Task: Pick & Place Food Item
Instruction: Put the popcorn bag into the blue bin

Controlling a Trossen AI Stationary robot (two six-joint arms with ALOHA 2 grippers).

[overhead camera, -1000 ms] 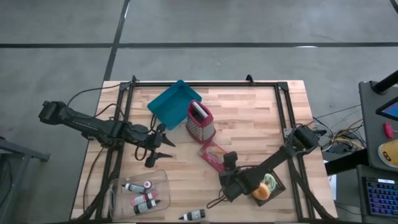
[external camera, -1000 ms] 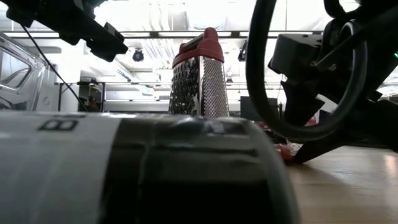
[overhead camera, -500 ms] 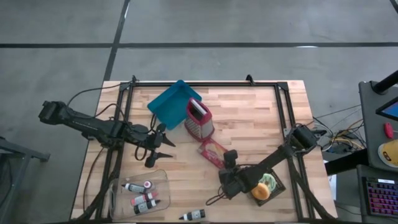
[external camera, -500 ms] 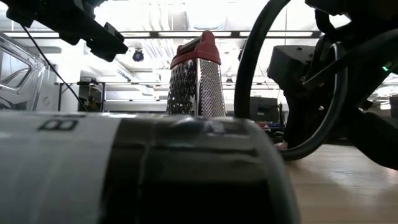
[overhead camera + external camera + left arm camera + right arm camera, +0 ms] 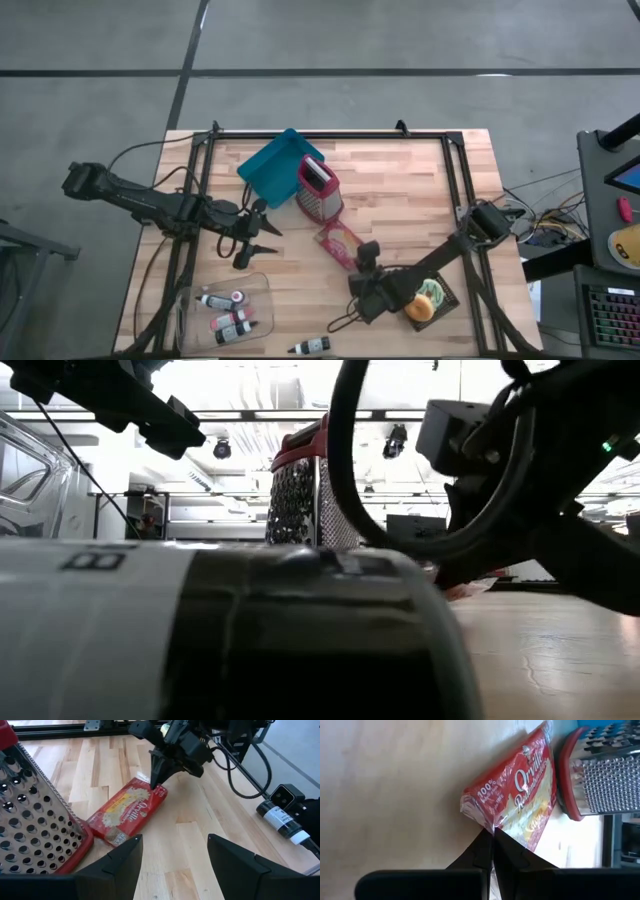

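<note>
A red popcorn packet [image 5: 340, 243] lies flat on the wooden table, its far end close to the base of a red-rimmed metal grater [image 5: 320, 193]. My right gripper [image 5: 354, 266] is at the packet's near end and shut on it; the left wrist view shows it too [image 5: 154, 784]. My left gripper [image 5: 265, 240] hangs open above the table's left part, well left of the packet [image 5: 127, 810], with nothing between its fingers. My right gripper pinches the packet's near end at a corner of the plastic wrapper [image 5: 489, 827], between its two fingertips [image 5: 482, 845]. The fingers slant down at it from the table's near right side. The rest of the packet lies on the table and reaches toward the grater.
A blue tray [image 5: 280, 160] sits behind the grater. A clear tub [image 5: 228, 310] of small bottles stands near left, and one loose bottle [image 5: 312, 346] lies at the near edge. A round yellow food item [image 5: 428, 298] sits on a dark pad beside my right arm.
My right gripper has shut on the packet's near end. The packet has slid a little toward the far left, against the grater, and the grater has shifted slightly the same way. My left arm has kept still.
</note>
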